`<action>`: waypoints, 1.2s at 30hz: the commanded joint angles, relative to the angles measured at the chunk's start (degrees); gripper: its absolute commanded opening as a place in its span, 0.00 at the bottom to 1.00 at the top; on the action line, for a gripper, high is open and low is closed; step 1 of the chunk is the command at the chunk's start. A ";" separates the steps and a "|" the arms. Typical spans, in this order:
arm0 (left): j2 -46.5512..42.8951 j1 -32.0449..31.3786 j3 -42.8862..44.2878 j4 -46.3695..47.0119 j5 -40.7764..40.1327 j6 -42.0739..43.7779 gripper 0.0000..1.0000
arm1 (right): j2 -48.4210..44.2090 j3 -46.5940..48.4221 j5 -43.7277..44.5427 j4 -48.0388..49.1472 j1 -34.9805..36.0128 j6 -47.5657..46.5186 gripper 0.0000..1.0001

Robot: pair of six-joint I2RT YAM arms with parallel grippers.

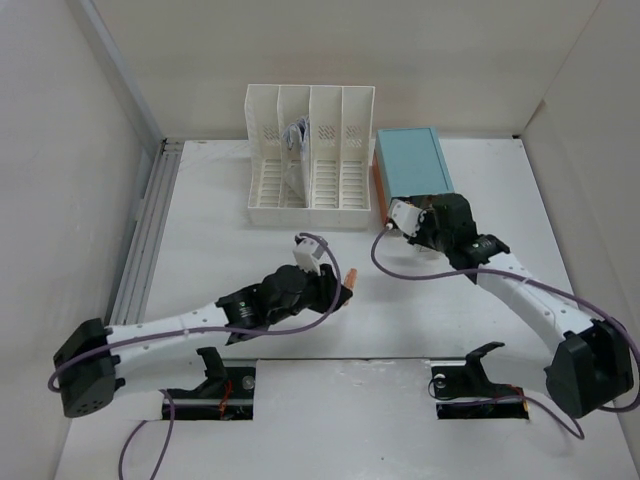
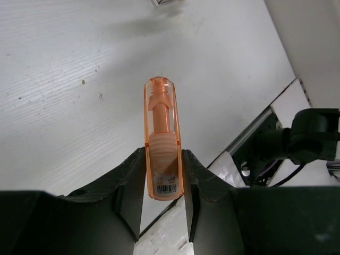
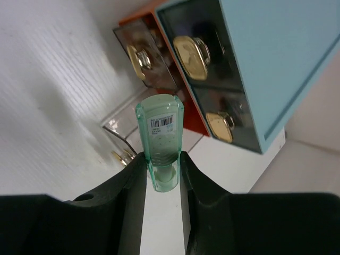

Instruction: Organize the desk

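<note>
Your right gripper (image 3: 162,159) is clamped partway closed on a green tube (image 3: 159,125), whose long axis points out past the fingers. Just beyond, at 12 o'clock from above, is the drawer box (image 1: 412,160), with a clear drawer (image 3: 119,121) apparently pulled out. Your left gripper (image 2: 163,162) pinches an orange tube (image 2: 162,122) over the desk (image 1: 400,330). The box lies at its 1 o'clock, well apart, so the right arm is nearer.

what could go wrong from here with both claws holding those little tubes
The right claw pinches the green tube only near one end, close to the drawer box; a bump could tip it out. The left claw grips the orange tube equally low; dropped, it might roll into the cut-out.
</note>
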 commanded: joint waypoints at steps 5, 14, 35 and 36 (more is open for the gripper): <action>14.65 1.39 9.00 13.35 7.64 4.33 0.00 | 6.16 3.57 1.06 1.63 -5.89 4.77 0.08; 26.26 3.06 19.55 13.89 11.77 7.49 0.00 | 14.25 7.62 0.44 2.67 -11.17 5.39 0.08; 47.35 7.98 38.08 19.33 26.53 6.27 0.00 | 2.66 12.72 -18.53 -1.71 -25.14 14.53 0.00; 48.76 8.59 39.58 19.33 27.15 5.57 0.00 | 1.78 12.11 -19.49 -1.19 -25.84 15.23 0.00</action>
